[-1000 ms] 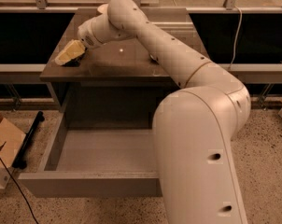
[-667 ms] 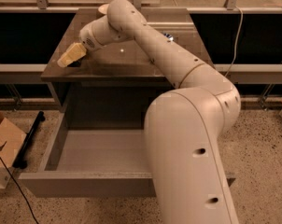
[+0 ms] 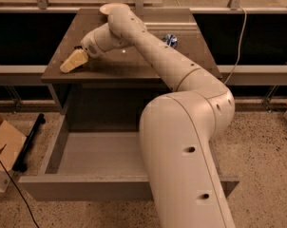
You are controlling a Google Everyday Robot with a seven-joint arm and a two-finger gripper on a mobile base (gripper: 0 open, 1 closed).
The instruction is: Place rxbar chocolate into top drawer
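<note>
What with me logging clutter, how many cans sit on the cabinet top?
1: a blue can at the cabinet top's right rear, just beyond the arm. The arm could hide others. The gripper is low over the top's front-left area.

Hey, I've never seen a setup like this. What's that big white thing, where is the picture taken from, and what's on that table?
The big white shape is a robot arm on a mobile base. There is one view, looking down from above and behind the arm; where the camera is mounted can't be told. The arm reaches over a cabinet with a brown top. Its tan-tipped gripper is low over the top's left front corner. A crushed blue-and-silver can lies further back on the right. Below, the wide grey top drawer is pulled open and its visible floor is bare. A cardboard box stands on the floor to the left. The black bar isn't visible, and I can't tell if anything is held.
</note>
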